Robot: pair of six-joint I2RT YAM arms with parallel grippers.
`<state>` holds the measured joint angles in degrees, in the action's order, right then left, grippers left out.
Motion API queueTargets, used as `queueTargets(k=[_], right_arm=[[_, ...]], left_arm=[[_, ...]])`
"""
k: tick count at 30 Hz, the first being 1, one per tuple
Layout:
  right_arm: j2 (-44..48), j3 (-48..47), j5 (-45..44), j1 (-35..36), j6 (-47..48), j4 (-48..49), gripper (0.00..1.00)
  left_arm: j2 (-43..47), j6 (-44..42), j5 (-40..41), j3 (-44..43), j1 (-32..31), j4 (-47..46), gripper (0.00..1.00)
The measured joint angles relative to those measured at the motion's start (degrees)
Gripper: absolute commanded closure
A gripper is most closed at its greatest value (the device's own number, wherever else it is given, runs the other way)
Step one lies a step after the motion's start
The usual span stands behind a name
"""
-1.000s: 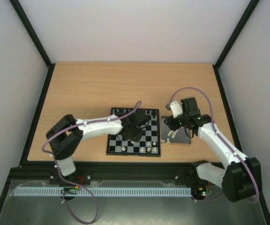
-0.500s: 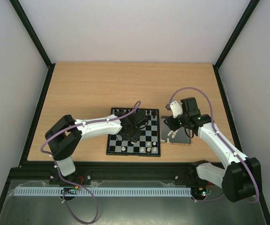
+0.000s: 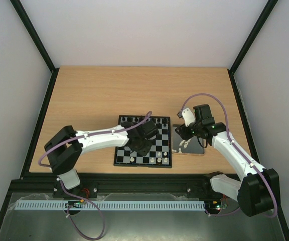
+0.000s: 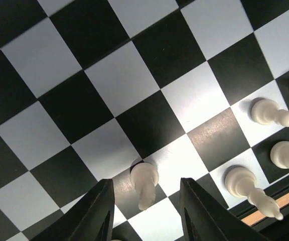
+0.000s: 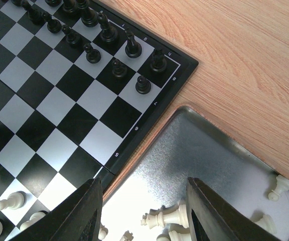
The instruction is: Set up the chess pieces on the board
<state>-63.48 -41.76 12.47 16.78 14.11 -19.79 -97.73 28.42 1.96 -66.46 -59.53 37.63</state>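
Note:
The board (image 3: pixel 119 162) lies in the middle of the table. My left gripper (image 3: pixel 140 146) hovers low over the board's (image 4: pixel 109 80) near middle part, open. One white pawn (image 4: pixel 144 176) stands on a square between its fingers, touching neither. Several more white pieces (image 4: pixel 270 113) stand to the right. My right gripper (image 5: pixel 143 183) is open above the metal tray (image 5: pixel 204 150), with a white crowned piece (image 5: pixel 167 217) lying on its side below the fingers. Black pieces (image 5: pixel 107 32) fill the board's far rows.
The tray (image 3: pixel 197 149) sits just right of the board and touches its edge; several loose white pieces (image 5: pixel 280 187) lie in it. Bare wooden table (image 3: pixel 94 95) spreads behind and to the left. Black frame rails run along the table's sides.
My left gripper has moved over the white pawn, which already stood on its square. The left arm's elbow has shifted left. The right arm has not moved.

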Motion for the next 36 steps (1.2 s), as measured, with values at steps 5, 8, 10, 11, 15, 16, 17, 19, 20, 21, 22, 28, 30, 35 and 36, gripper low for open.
queueTargets(k=[5, 8, 10, 11, 15, 16, 17, 19, 20, 21, 22, 28, 30, 35, 36], right_arm=[[0.0, 0.0, 0.0, 0.0, 0.0, 0.0, 0.54], [0.0, 0.0, 0.1, 0.0, 0.0, 0.0, 0.53], [0.0, 0.1, 0.2, 0.0, 0.0, 0.0, 0.54], [0.0, 0.0, 0.2, 0.0, 0.0, 0.0, 0.54], [0.0, 0.0, 0.3, 0.0, 0.0, 0.0, 0.54], [0.0, 0.0, 0.4, 0.0, 0.0, 0.0, 0.54], [0.0, 0.0, 0.4, 0.0, 0.0, 0.0, 0.54], [0.0, 0.1, 0.4, 0.0, 0.0, 0.0, 0.53], [0.0, 0.1, 0.4, 0.0, 0.0, 0.0, 0.53], [0.0, 0.1, 0.4, 0.0, 0.0, 0.0, 0.54], [0.0, 0.1, 0.4, 0.0, 0.0, 0.0, 0.54], [0.0, 0.1, 0.4, 0.0, 0.1, 0.0, 0.53], [0.0, 0.1, 0.4, 0.0, 0.1, 0.0, 0.53], [0.0, 0.1, 0.5, 0.0, 0.2, 0.0, 0.54], [0.0, 0.1, 0.5, 0.0, 0.2, 0.0, 0.54]], left_arm=[[-1.7, -1.2, 0.3, 0.0, -0.5, 0.3, 0.73], [-2.0, -1.4, 0.6, 0.0, -0.6, 0.4, 0.78], [-2.2, -1.5, 0.8, 0.0, -0.6, 0.4, 0.82], [-2.3, -1.5, 0.8, 0.0, -0.6, 0.4, 0.84], [-2.5, -1.6, 1.0, 0.1, -0.6, 0.4, 0.92], [-2.5, -1.7, 1.0, 0.1, -0.6, 0.4, 0.93], [-2.5, -1.8, 1.1, 0.1, -0.6, 0.4, 0.93], [-2.4, -1.9, 1.4, 0.1, -0.6, 0.4, 0.93], [-2.4, -1.9, 1.8, 0.1, -0.6, 0.6, 0.95], [-2.3, -1.8, 2.4, 0.1, -0.6, 0.9, 0.96], [-1.9, -1.7, 3.1, 0.2, -0.6, 1.2, 0.96], [9.7, 0.3, 4.7, 5.6, 3.3, 3.6, 0.96], [13.5, 0.9, 4.6, 7.4, 5.2, 4.3, 0.97], [17.4, 3.0, 2.6, 12.9, 7.0, 5.6, 0.97], [17.5, 3.2, 1.9, 14.1, 7.0, 5.8, 0.97]])
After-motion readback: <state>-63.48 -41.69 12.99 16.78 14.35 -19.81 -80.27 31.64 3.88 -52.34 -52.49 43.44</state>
